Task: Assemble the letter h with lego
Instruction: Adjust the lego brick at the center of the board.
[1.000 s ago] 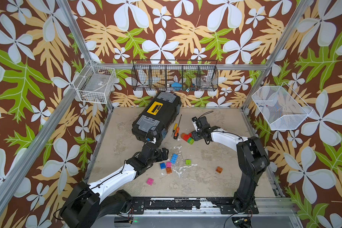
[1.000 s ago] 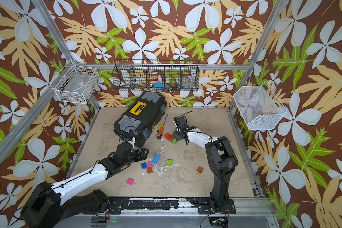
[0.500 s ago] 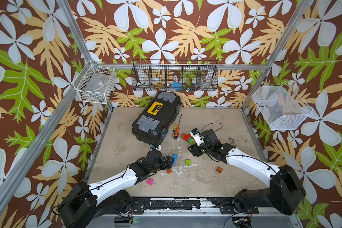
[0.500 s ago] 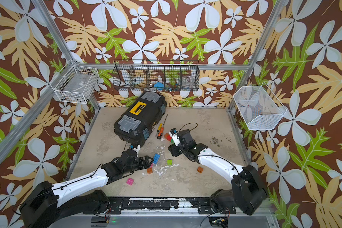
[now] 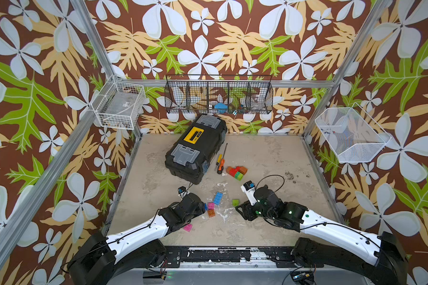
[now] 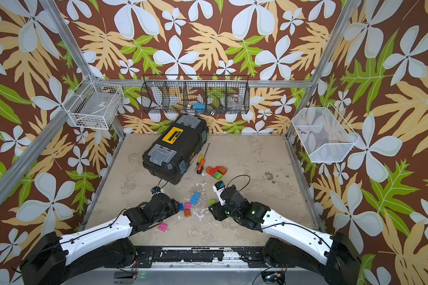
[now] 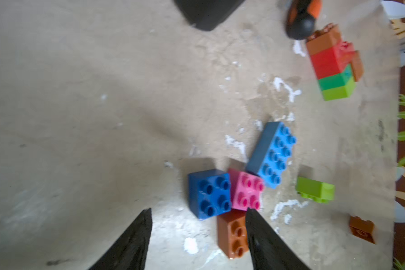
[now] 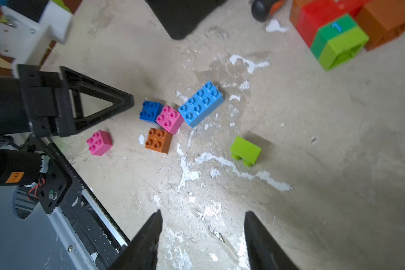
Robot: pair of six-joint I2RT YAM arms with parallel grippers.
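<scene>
1. My left gripper (image 7: 198,210) is spread and holds nothing, its tips just short of the blue brick (image 7: 208,194).
2. My right gripper (image 8: 204,212) gapes empty over bare floor (image 8: 313,140), near a lime brick (image 8: 244,150).
3. A part-built stack (image 5: 236,172) lies beside the screwdriver (image 5: 220,164), well apart from both grippers.

Left arm (image 5: 139,230) and right arm (image 5: 331,228) reach inward from the bottom corners. The left gripper (image 7: 198,210) and right gripper (image 8: 204,212) have their jaws apart.
</scene>
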